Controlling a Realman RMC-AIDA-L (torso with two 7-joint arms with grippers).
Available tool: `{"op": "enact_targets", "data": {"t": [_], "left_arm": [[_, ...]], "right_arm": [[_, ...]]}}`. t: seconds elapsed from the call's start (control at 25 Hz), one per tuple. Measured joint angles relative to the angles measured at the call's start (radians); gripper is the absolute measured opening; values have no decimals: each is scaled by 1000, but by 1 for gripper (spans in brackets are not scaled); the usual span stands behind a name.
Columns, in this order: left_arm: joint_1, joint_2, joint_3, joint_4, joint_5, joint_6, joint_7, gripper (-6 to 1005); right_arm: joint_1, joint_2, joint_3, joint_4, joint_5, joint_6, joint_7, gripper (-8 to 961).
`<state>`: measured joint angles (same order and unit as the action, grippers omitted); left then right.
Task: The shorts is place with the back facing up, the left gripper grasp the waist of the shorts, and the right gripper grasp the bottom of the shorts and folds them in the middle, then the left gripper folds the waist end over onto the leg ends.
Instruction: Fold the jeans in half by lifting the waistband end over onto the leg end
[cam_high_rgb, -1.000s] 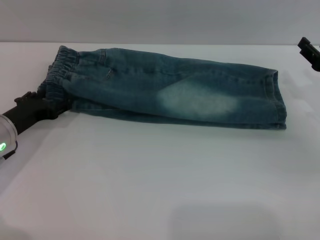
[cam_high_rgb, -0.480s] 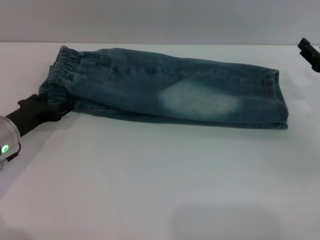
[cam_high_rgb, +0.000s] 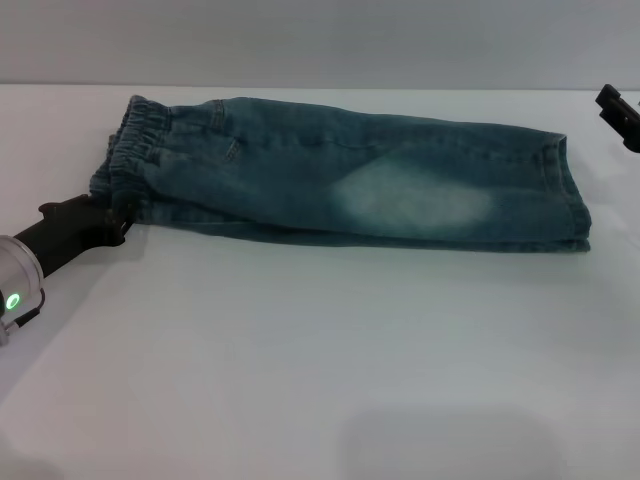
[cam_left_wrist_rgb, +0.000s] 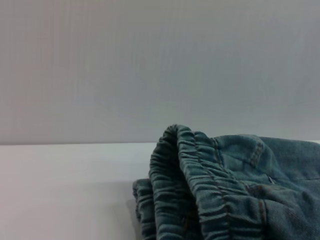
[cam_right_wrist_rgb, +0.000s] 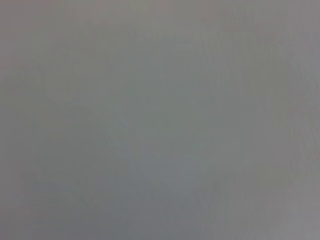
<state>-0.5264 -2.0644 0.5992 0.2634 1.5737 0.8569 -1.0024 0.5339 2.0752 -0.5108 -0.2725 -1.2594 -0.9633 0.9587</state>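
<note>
From the head camera, the shorts (cam_high_rgb: 350, 180) lie on the white table (cam_high_rgb: 320, 370), already folded lengthwise into one long band that runs across the far half of the surface. The waist (cam_high_rgb: 135, 150), with its puckered elastic, is the left end; the leg ends (cam_high_rgb: 570, 195) are stacked at the right end, well apart from it. A pale faded patch sits on the upper layer, right of the middle. The left gripper (cam_high_rgb: 112, 222) reaches in low from the left edge, its black tips touching the near corner of the waist where the cloth puckers toward them. It is still closing on that corner, though the tips are partly hidden under the fabric. Its silver wrist shows a green light. The right gripper (cam_high_rgb: 620, 112) is only a black piece at the far right edge, above and apart from the leg ends; whether it is open cannot be told.

The left wrist camera shows the gathered waistband (cam_left_wrist_rgb: 200, 195) up close, bunched in folds over the white table, a plain grey wall behind.

The right wrist camera shows only a flat grey blur.
</note>
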Motion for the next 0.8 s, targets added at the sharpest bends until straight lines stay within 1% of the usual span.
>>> {"op": "enact_targets", "data": {"t": [0.48,0.64,0.8], "left_arm": [[2,1,-8,-1,0,34,1,140],[6,2,-8,1,0,85,-2,34],[10,6,-9,7,-2,205,-8,38]], "right_arm": [[-3,0,0,7,0,-11,1,660],[-3,0,0,12,0,-12,0,660],[-2,0,1,15,0,-12,-5,660]]}}
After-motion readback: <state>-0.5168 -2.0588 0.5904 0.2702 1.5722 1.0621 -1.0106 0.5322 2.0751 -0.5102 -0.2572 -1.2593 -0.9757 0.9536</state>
